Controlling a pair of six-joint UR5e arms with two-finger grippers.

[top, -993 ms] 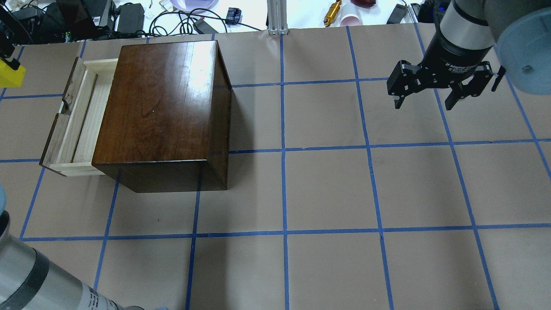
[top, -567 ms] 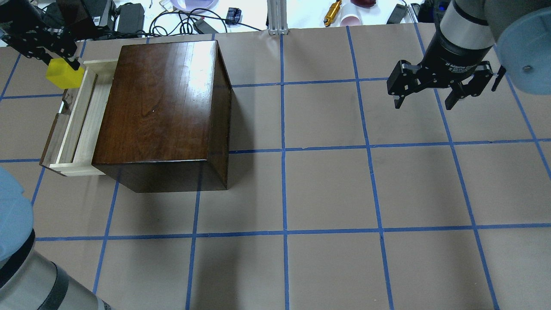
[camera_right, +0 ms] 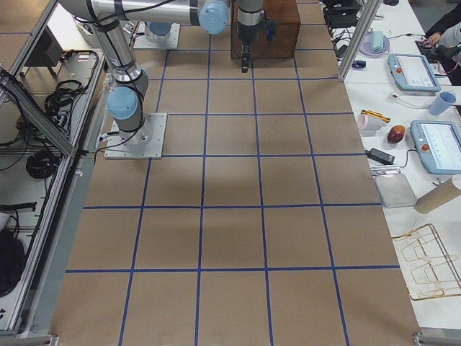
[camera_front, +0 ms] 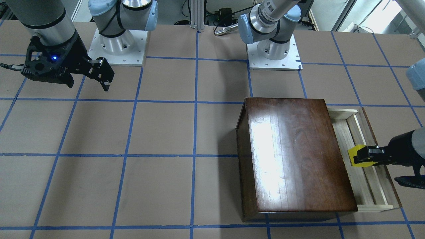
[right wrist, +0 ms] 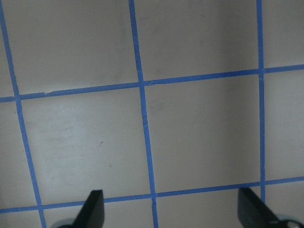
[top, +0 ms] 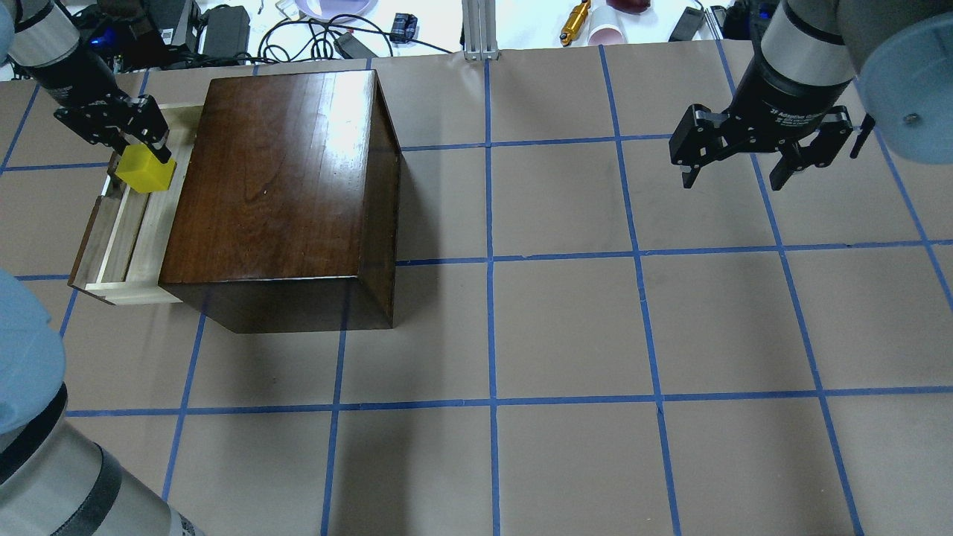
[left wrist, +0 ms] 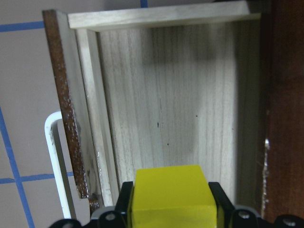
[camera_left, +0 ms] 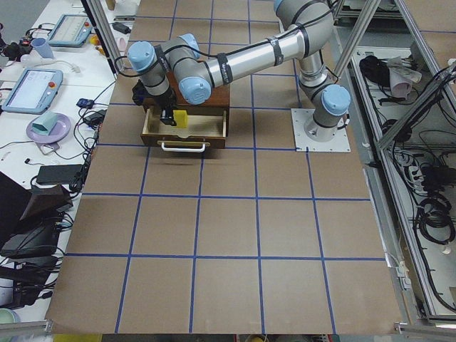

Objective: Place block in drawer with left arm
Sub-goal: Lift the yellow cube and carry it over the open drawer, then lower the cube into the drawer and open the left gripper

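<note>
Brown paper surface (top: 566,320) w/ blue tape squares. Dark wooden box (top: 283,186) sits on it, drawer (top: 134,231) pulled out. L pincer (top: 138,152) squeezes the yellow block (top: 146,175), up over the open drawer. R pincer (top: 733,175) is wide open, nothing in it. Cables (top: 313,33) lie behind.

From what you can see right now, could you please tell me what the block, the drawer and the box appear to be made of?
The block: probably plastic or painted wood; uniform matte yellow, no grain.
The drawer: unfinished pale wood, fine grain lines visible, with a dark stained front.
The box: dark stained wood, glossy varnish; faint grain and bright glare on top.
</note>
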